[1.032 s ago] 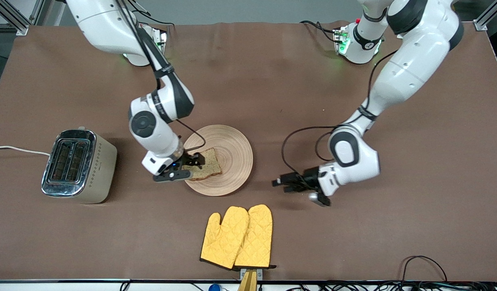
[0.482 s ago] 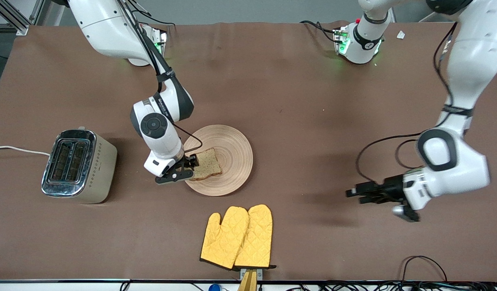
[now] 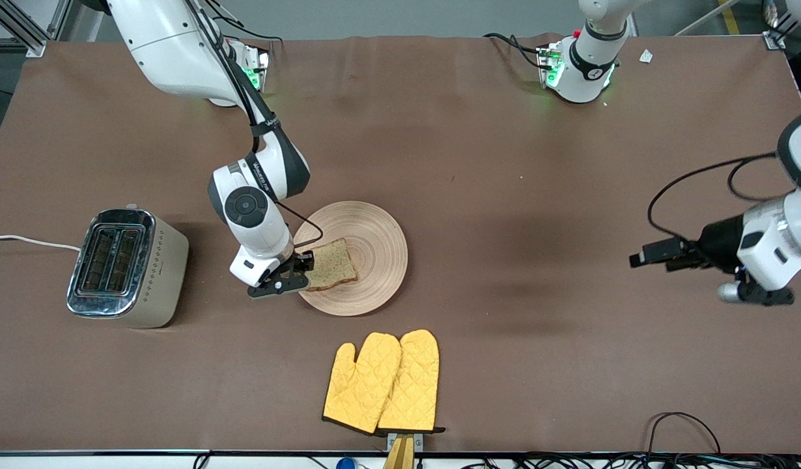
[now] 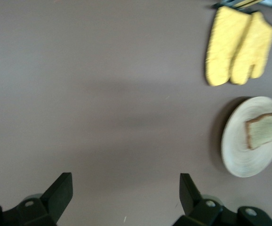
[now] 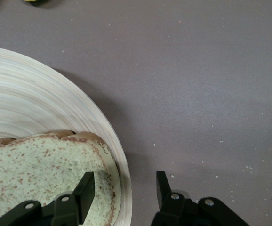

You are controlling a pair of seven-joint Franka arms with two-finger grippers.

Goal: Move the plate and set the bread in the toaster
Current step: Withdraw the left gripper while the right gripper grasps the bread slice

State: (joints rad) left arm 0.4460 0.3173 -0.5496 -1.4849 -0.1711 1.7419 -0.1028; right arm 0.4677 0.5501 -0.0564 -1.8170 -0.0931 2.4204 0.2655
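The round light-wood plate [image 3: 374, 244] lies mid-table with the brown bread slice [image 3: 332, 266] flat on its part toward the right arm's end. My right gripper [image 3: 297, 273] is low at that edge, open. In the right wrist view [image 5: 125, 188] one finger is over the bread [image 5: 32, 169] and the other over bare table, with the plate's rim [image 5: 91, 110] between them. The cream toaster [image 3: 124, 267] stands upright toward the right arm's end, slots empty. My left gripper [image 3: 641, 259] is open and empty, up over the left arm's end of the table; in its wrist view [image 4: 126, 190] the plate [image 4: 239, 150] shows.
A pair of yellow oven mitts [image 3: 382, 381] lies nearer the front camera than the plate, also in the left wrist view [image 4: 239, 44]. The toaster's white cord [image 3: 29, 241] runs off the table's end. Cables lie along the front edge.
My left arm has swung away from beside the plate to its own end of the table. My right gripper has shifted only slightly at the plate's edge by the bread.
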